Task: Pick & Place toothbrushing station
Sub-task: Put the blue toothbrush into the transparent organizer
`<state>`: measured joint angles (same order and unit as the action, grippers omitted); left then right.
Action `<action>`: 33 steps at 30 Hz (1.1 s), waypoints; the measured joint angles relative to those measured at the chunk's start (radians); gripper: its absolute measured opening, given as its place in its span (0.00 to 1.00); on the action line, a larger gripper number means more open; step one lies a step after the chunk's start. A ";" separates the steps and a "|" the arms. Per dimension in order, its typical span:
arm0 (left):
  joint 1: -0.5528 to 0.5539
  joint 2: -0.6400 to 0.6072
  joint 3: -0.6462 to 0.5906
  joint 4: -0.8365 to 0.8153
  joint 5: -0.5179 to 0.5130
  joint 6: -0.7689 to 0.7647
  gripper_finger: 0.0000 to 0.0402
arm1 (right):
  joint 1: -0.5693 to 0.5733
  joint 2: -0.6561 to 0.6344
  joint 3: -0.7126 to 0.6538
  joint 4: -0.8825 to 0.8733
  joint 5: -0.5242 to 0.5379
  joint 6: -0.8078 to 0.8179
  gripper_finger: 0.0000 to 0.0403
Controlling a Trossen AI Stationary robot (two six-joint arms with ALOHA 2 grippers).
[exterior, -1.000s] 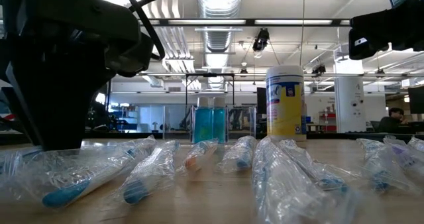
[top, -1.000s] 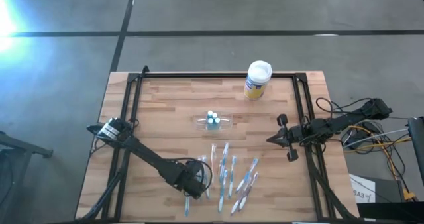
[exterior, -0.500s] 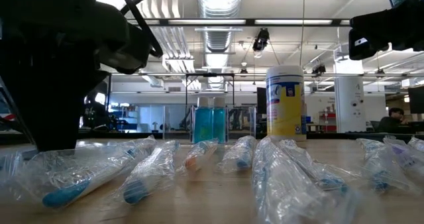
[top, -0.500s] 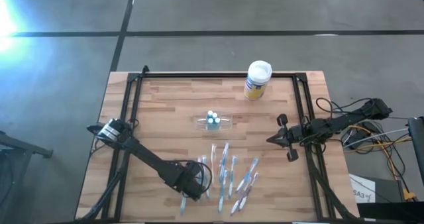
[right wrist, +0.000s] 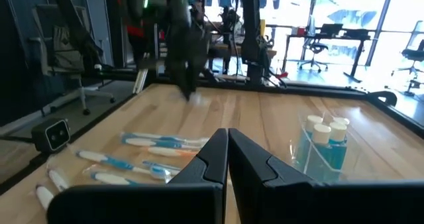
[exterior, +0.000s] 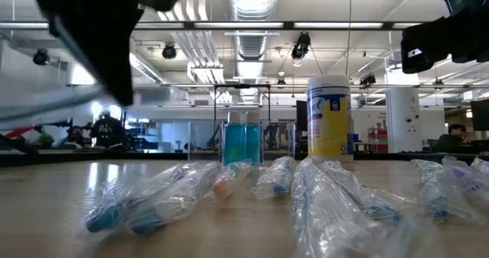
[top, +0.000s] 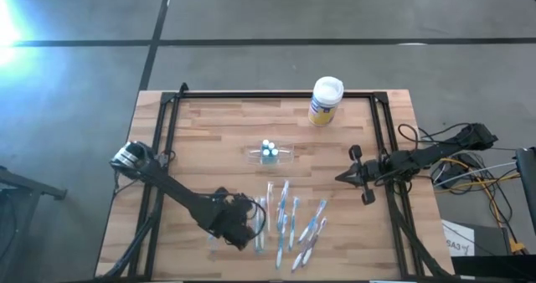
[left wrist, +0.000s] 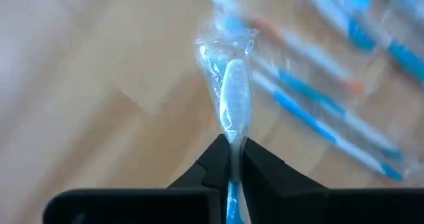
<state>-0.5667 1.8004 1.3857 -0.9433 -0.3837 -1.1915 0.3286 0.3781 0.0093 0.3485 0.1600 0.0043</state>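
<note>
Left pincer (left wrist: 233, 159) has just nipped a wrapped toothbrush (left wrist: 232, 101) and lifted it off the table (top: 209, 132)

Where a second ago it stood spread low over the near-left end of the pile, its fingers now press together on the brush's thin handle, and the crinkly clear sleeve with its white head sticks out past the tips; the carry to the holder (top: 270, 152) looks ready to start. That holder, a small glassy plastic tray with blue-filled white-capped tubes upright in it, sits mid-table, well apart from the pincer. The other brushes (top: 293, 220) lie loose in shiny film on the pale wood planks. A yellow white-lidded canister (top: 325, 100) stands at the far edge. Right pincer (top: 342, 177) waits pressed shut at the right side
</note>
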 joint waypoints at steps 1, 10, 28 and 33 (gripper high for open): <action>0.000 -0.024 0.000 -0.009 -0.048 0.029 0.07 | 0.000 0.005 0.000 0.000 0.000 0.000 0.02; 0.005 -0.261 -0.001 0.125 -0.559 0.565 0.05 | 0.000 0.036 0.000 0.001 0.000 0.019 0.02; 0.465 -0.596 -0.716 1.553 -0.104 1.301 0.04 | 0.000 0.038 0.000 -0.001 0.000 0.041 0.02; 0.519 -0.572 -0.929 1.898 -0.104 1.230 0.04 | 0.000 0.038 0.000 0.000 0.000 0.011 0.02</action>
<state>-0.0480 1.2280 0.4565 0.9552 -0.4881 0.0382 0.3290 0.4164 0.0093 0.3484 0.1596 0.0150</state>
